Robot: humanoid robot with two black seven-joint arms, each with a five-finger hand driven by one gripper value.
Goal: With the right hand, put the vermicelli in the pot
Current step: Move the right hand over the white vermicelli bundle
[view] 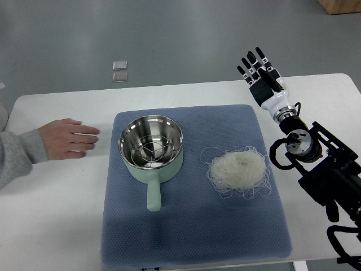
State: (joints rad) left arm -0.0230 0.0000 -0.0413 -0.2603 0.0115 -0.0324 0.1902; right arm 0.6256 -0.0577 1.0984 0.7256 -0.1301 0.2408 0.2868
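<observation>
At far left a person's hand [66,138] lies flat on the white table [56,214]. On the blue mat [192,231] stands the mint-green pot [151,148], handle toward me, with only a metal steamer rack [149,148] inside. Just right of it, apart from the pot, the vermicelli [238,170] lies in a loose nest. My right hand [264,81] hovers beyond the mat's far right corner, fingers straight and holding nothing.

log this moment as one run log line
stage: pre-grasp | right hand: open, raised beyond mat | vermicelli: on mat, untouched | pot: no vermicelli | person's hand: resting left of mat
</observation>
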